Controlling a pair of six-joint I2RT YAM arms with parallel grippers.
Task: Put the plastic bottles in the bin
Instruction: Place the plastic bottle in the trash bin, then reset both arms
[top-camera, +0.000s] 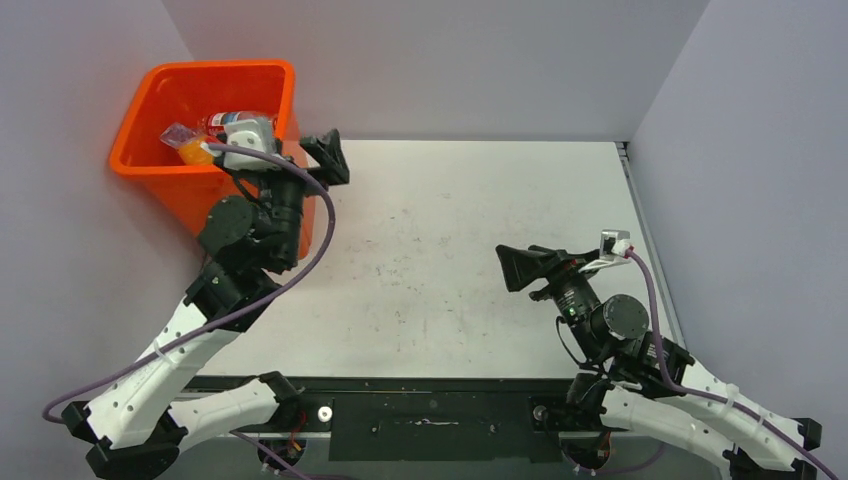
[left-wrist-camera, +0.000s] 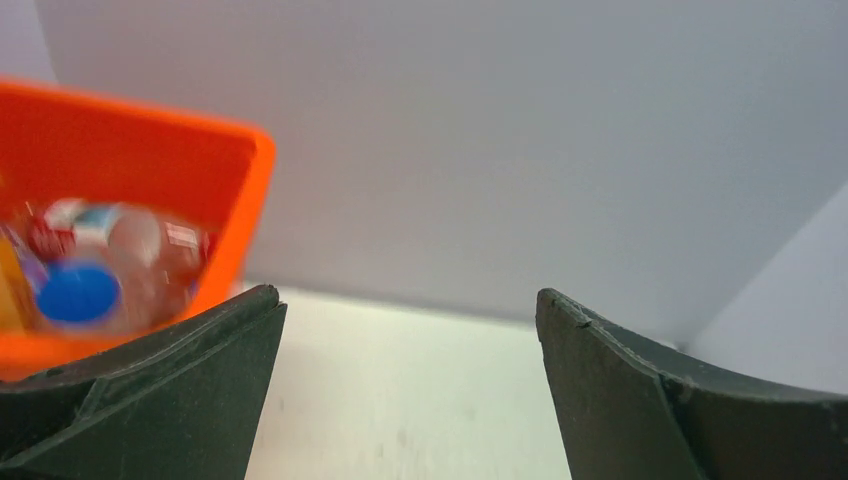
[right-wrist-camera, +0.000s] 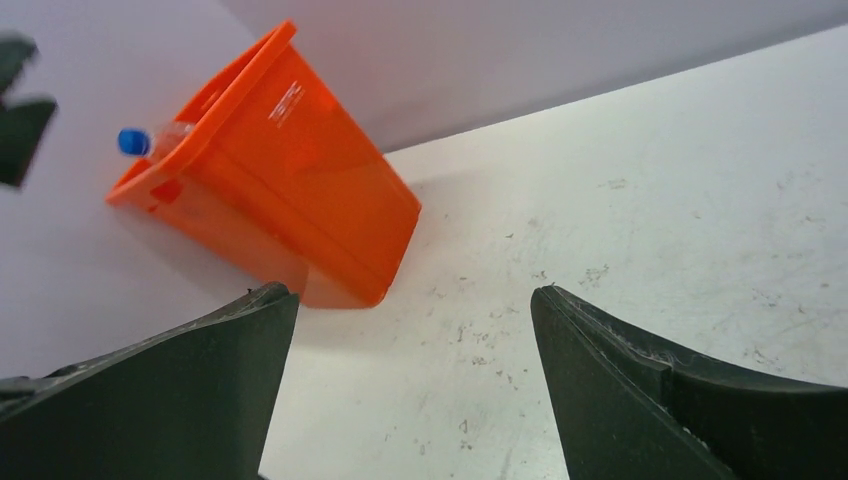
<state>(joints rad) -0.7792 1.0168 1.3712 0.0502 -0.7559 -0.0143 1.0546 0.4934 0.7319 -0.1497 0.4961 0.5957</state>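
Bottles lie heaped in the bin just left of my left hand, wide open and empty; my right hand likewise. None shows on the counter, so the job seems done.

The orange bin stands upright at the table's far-left corner, by the wall. Clear bottles with red and orange parts lie jumbled inside; 1 blue-capped bottle pokes above the rim.
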